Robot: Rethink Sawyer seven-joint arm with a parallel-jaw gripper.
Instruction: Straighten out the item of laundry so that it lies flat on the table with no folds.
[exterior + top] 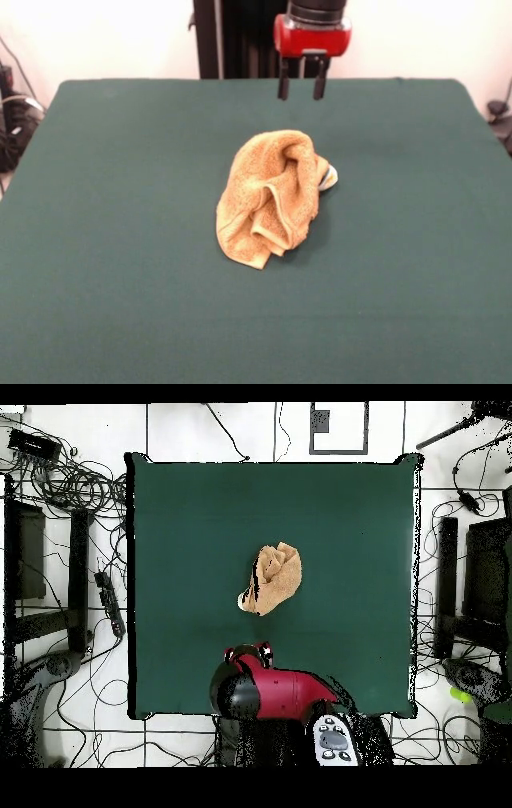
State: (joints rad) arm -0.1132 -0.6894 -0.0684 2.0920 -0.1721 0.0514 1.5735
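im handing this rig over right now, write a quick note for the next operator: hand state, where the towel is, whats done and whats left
Hand: open, holding nothing, up above the table's far side on the robot's end, apart from the towel.
Towel: crumpled in a heap near the middle of the green table, folded over itself, with a small white object showing at one side. In the overhead view it sits just beyond the hand.
Done: nothing visible; the towel is not flat.
Left: grasp an edge or corner, spread the towel out, and smooth every fold until it lies flat on the table.
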